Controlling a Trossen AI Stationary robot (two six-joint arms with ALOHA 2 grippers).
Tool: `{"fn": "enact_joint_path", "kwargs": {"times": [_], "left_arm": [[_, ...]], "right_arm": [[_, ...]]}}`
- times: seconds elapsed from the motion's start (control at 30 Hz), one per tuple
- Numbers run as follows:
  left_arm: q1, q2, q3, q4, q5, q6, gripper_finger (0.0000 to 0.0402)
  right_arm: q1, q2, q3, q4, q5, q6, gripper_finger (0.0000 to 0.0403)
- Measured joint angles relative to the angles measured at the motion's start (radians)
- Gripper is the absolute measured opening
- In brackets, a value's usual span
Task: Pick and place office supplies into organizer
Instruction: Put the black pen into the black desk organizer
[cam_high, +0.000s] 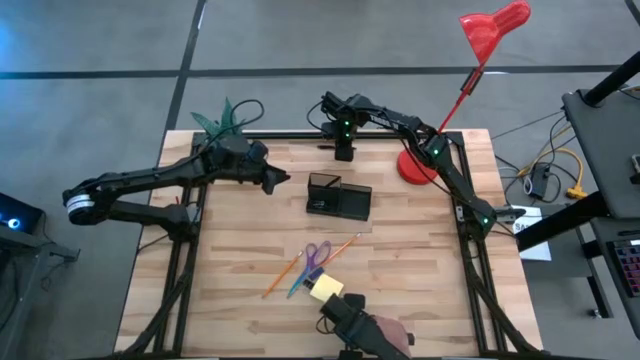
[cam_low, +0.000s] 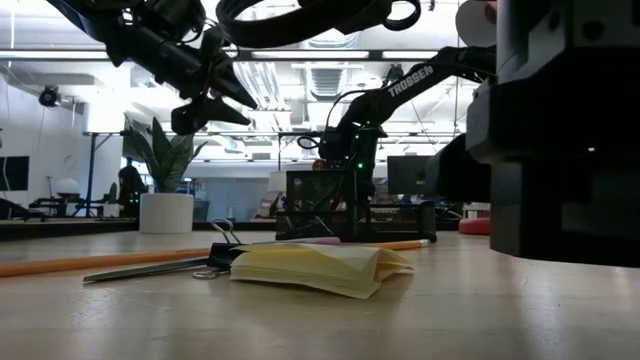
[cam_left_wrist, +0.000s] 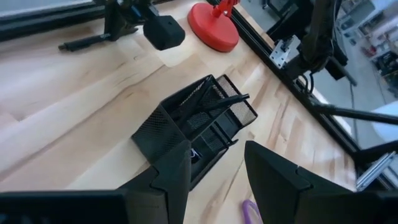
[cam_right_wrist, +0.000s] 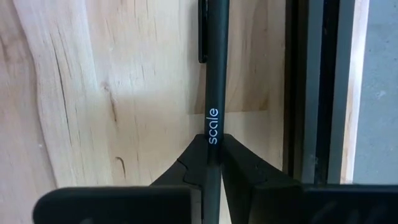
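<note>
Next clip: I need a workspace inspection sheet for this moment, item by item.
Surface: wooden table.
Job's things: organizer mid-table, pens inside; scissors, pencils, sticky pad, binder clip lie near the front edge.
Clutter: plant, red lamp at back.
Grippers: right pincer shut on black pen at back edge; left pincer part open, in the air left of organizer.
Cables: beside table, right.
Surroundings: office room.
</note>
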Motion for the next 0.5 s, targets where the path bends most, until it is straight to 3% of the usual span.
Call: {"fn": "enact_joint_path", "kwargs": {"times": [0.3, 0.5], "left_arm": [[-0.001, 0.001, -0.002, 0.000, 0.000, -0.033, 0.0136], [-0.001, 0.001, -0.002, 0.005, 0.000, -0.033, 0.0136]], "right_arm": [[-0.001, -0.003, 0.000, -0.016, -0.011, 0.050, 0.0018], [-0.011, -0.019, 0.009, -0.030, -0.111, 0.156, 0.0018]]}}
